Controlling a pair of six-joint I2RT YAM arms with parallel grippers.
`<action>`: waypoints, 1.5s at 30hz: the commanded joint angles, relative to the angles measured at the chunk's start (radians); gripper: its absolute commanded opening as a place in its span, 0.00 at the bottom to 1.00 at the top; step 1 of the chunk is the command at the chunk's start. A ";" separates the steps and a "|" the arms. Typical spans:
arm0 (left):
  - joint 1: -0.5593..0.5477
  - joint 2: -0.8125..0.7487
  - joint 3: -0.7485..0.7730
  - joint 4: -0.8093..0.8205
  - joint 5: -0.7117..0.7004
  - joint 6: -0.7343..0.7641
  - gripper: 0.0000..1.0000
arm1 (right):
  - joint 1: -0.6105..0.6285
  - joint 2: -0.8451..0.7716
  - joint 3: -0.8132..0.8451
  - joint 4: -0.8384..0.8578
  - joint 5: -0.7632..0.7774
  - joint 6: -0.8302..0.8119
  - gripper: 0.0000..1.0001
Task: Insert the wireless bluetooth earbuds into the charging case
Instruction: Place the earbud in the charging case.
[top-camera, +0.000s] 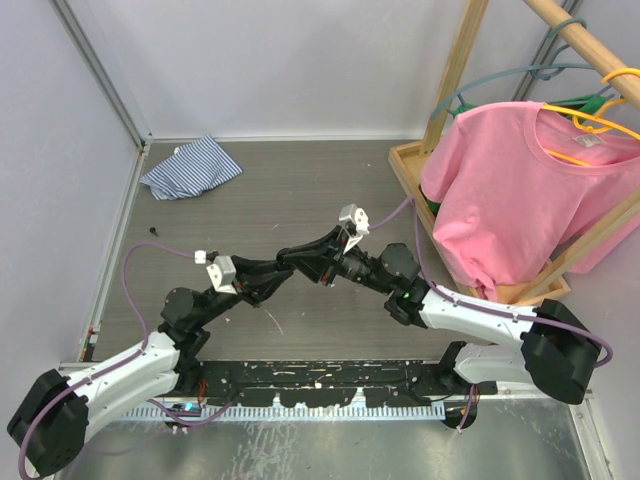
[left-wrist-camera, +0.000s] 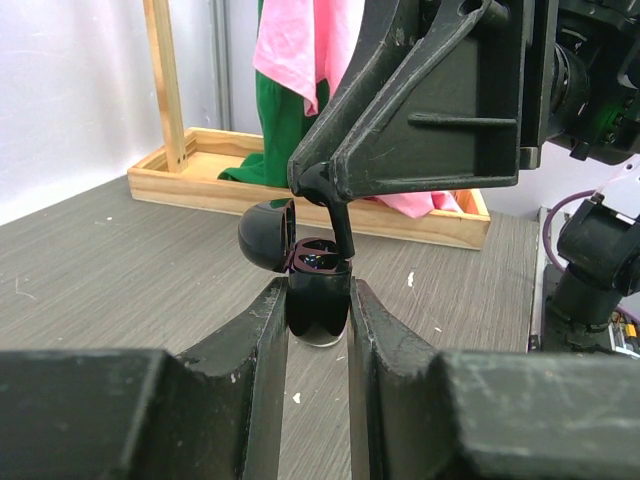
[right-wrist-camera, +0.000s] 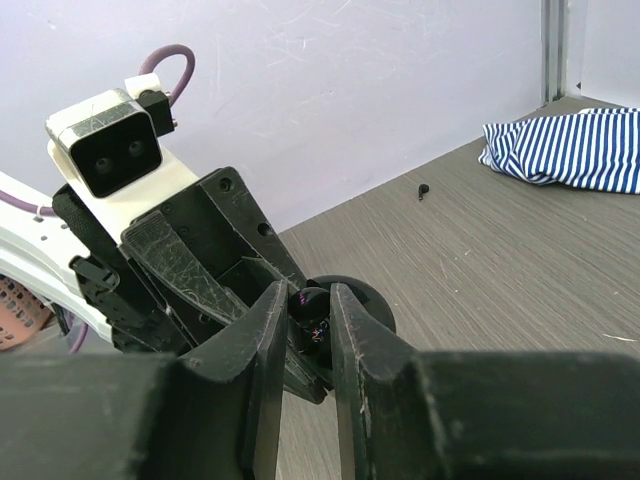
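**Ops:** Both arms meet over the middle of the table. My left gripper is clamped on the charging case, one finger on each flank. The case stands upright with its mouth up. The lid is swung open and hangs off to the left in my left wrist view.

**Spotter:** And your right?

**Ops:** The right gripper is pinched almost completely closed and comes in about level from the side, with its tips right at the case's mouth. There's a small glossy dark earbud in there. I read it as held between those tips, partly into the well. It's dark on dark, so I can't tell how deep it sits.

**Spotter:** What does the next push turn on?

**Ops:** Alignment. The case's long axis runs straight up and down, and the well opens upward directly beneath the right fingertips. The fingers arrive from the side, though, not along that axis. I judge the bud's stem has to go down parallel to the case wall. If it goes in skewed it could jam, or tip the case in the left grip.

**Spotter:** Which arm does the work?

**Ops:** The right one. It's at the bud, and the left is only the vice.

**Spotter:** Anything else on the table?

**Ops:** There's a tiny dark speck well away, near the striped cloth. It's too small for me to tell what it is.
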 joint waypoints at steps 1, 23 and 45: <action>-0.004 -0.017 0.002 0.081 -0.017 -0.009 0.00 | 0.011 0.004 0.015 0.058 0.003 -0.019 0.19; -0.004 -0.017 0.013 0.098 0.023 -0.035 0.00 | 0.028 -0.023 0.008 0.040 0.067 -0.065 0.18; -0.004 0.001 0.022 0.109 -0.083 -0.061 0.00 | 0.031 -0.035 -0.013 0.051 0.051 -0.072 0.19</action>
